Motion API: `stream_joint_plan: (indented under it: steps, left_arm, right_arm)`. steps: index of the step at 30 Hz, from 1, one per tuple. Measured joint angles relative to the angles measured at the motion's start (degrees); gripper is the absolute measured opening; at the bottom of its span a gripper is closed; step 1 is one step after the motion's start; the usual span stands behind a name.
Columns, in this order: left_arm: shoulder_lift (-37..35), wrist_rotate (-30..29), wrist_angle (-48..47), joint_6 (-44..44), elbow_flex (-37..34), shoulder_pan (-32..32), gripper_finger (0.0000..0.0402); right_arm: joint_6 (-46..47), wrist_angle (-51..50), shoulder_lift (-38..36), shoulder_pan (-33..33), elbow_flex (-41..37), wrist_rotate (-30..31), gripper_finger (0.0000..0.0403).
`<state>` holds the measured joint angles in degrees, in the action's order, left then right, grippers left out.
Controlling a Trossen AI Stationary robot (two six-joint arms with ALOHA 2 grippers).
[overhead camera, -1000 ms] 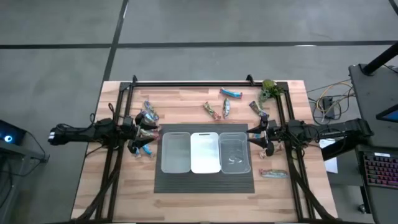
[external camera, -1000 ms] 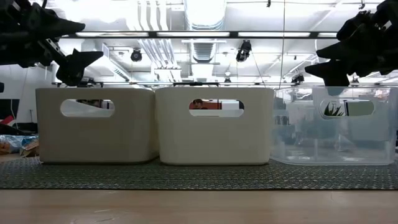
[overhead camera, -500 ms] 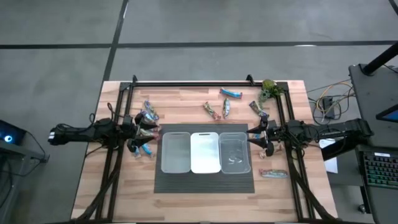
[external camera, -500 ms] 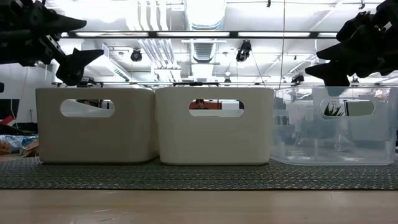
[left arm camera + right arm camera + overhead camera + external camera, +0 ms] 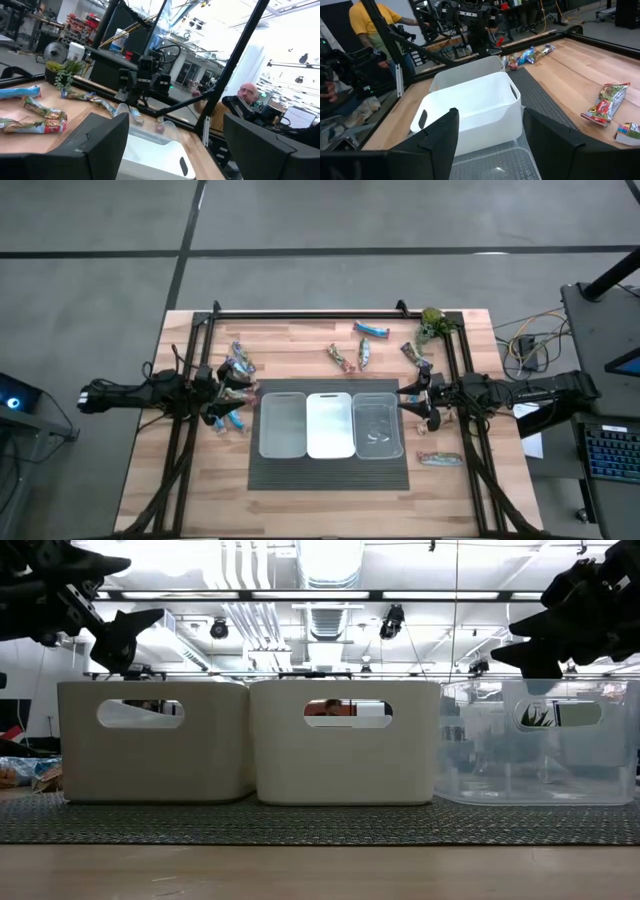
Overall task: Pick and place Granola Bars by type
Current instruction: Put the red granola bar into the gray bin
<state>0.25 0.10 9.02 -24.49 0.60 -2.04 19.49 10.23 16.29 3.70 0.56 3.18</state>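
Granola bars lie flat on the wooden table. One cluster [image 5: 238, 368] lies far of my left gripper [image 5: 238, 398], and a blue bar [image 5: 232, 420] lies near it. Several more [image 5: 365, 352] lie along the far side, and one [image 5: 440, 459] lies near the right front. Three bins sit side by side on a dark mat [image 5: 330, 472]: a left bin [image 5: 282, 425], a white middle bin [image 5: 330, 425] and a clear right bin [image 5: 377, 425]. My left gripper [image 5: 172, 120] hovers open to the left of the bins. My right gripper [image 5: 405, 402] hovers open by the clear bin's right side.
A green plant-like object [image 5: 432, 325] stands at the far right corner. A dark frame rail [image 5: 330, 313] runs along the table's far edge, with struts down both sides. People sit in the room beyond the table [image 5: 367, 25]. Bare wood shows along the near edge.
My left gripper has tipped up a little and rolled slightly where it hovers, still open. The bars and bins lie as before.
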Motion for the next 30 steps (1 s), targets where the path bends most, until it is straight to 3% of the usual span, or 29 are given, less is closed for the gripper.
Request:
stream_joint_plan:
  steps: [16,23,30]
  left_arm:
    - [0.0,-1.7,0.3,2.3,0.0,0.0,0.0303]
    - [0.0,-1.7,0.9,-5.7,0.0,0.0,0.0303]
    - [0.0,-1.7,2.0,-8.1,0.0,0.0,0.0303]
  right_arm:
    - [0.0,-0.5,0.0,0.0,0.0,0.0,0.0210]
    - [0.1,-0.5,0.0,0.0,0.0,0.0,0.0210]
    - [0.1,-0.5,0.0,0.0,0.0,0.0,0.0210]
